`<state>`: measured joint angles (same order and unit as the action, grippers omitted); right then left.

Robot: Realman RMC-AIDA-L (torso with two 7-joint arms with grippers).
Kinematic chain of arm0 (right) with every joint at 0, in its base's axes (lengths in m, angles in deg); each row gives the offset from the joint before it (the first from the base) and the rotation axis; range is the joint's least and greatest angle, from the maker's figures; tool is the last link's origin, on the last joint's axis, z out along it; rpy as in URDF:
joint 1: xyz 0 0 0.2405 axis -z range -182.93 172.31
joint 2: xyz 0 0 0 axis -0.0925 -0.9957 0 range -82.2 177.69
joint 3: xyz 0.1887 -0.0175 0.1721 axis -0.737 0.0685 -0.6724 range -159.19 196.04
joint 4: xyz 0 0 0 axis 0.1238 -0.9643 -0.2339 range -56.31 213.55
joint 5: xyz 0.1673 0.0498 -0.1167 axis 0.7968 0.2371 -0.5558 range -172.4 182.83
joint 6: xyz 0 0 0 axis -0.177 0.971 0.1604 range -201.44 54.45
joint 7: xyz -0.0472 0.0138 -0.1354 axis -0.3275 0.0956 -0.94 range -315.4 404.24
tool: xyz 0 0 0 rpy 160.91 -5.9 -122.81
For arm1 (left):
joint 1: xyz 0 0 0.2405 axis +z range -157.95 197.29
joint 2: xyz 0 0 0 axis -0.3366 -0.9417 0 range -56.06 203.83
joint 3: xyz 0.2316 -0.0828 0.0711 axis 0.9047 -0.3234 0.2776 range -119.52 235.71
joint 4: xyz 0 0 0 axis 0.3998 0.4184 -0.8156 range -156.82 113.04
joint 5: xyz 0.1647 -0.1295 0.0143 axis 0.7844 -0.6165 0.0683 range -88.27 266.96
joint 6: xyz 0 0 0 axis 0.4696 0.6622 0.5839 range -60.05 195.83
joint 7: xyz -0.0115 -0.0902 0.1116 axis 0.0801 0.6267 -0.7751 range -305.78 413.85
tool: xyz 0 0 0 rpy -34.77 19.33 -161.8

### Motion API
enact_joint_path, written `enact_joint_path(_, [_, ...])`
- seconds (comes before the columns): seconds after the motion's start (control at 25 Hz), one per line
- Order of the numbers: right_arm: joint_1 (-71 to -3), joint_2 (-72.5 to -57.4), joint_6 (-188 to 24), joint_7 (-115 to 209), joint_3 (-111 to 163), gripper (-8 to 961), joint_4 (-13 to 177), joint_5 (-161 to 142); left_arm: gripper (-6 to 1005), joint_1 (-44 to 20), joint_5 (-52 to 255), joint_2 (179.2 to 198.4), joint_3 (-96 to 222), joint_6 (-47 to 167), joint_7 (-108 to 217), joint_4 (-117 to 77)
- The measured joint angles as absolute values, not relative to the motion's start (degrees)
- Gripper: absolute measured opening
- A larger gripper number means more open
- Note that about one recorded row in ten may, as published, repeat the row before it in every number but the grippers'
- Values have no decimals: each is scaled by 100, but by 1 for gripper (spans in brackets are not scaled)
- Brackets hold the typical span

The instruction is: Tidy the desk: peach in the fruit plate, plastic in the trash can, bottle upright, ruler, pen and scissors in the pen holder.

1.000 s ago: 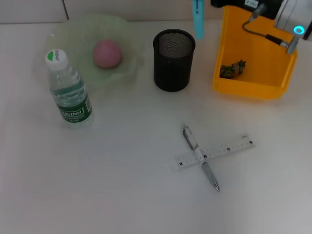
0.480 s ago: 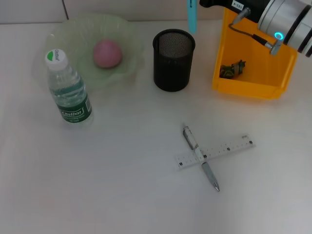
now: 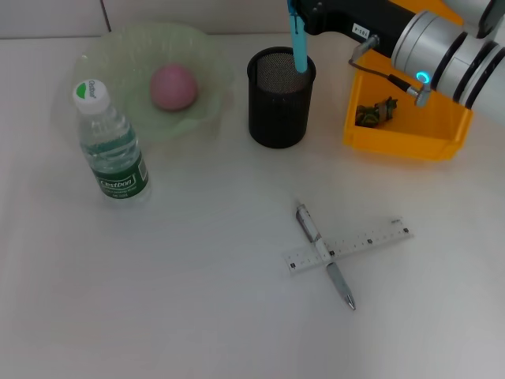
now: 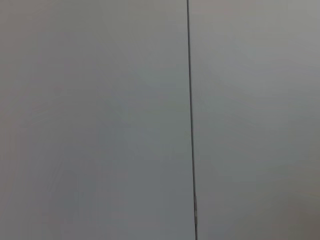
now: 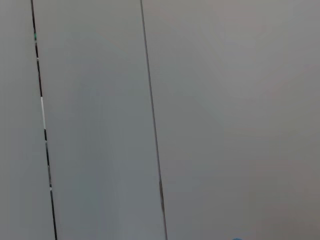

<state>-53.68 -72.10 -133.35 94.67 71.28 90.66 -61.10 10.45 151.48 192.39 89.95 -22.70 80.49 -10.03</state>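
My right gripper (image 3: 297, 9) reaches in from the top right and is shut on the blue scissors (image 3: 299, 43), which hang with their lower end at the mouth of the black mesh pen holder (image 3: 281, 106). The pink peach (image 3: 173, 87) lies in the pale green fruit plate (image 3: 207, 110). At the left, the water bottle (image 3: 111, 148) stands upright. The white ruler (image 3: 364, 239) lies across the pen (image 3: 339, 286) on the table in front. Crumpled plastic (image 3: 376, 110) sits in the orange trash can (image 3: 402, 138). My left gripper is out of view.
The trash can stands just right of the pen holder, under my right arm (image 3: 442, 43). Both wrist views show grey panels with thin dark seams, and the right one also a small blue bit of the scissors at its bottom edge.
My right arm has swung left from above the trash can, carrying the scissors to the pen holder and lowering them toward its mouth. Everything on the table has stayed put.
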Motion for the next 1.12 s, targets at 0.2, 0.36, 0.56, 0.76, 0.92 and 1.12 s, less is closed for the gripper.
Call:
enact_joint_path(0.2, [-5368,-7218,-13240,9436,7138,91,8979,-6108,579,1019,15148,19245,9032,-2294,8050,-1003])
enact_joint_path(0.36, [-5300,-7218,-13305,9434,7141,92,8959,-6131,580,1020,15149,19245,9048,-2325,8049,-1003])
enact_joint_path(0.56, [-5105,-7215,-13574,9511,7141,193,8981,-6130,582,1035,15156,19241,9317,-2354,8045,-976])
enact_joint_path(0.76, [-4680,-7176,-14206,10027,7108,295,9500,-6123,583,1042,15158,19236,9394,-2332,8042,-989])
enact_joint_path(0.92, [-4021,-7145,-14530,11850,7345,459,11213,-6534,585,1116,15155,19224,9389,-2345,8138,-971])
enact_joint_path(1.12, [-3701,-7064,-15043,15140,7506,752,14391,-9005,747,1185,15110,19245,9291,-2236,8187,-1031])
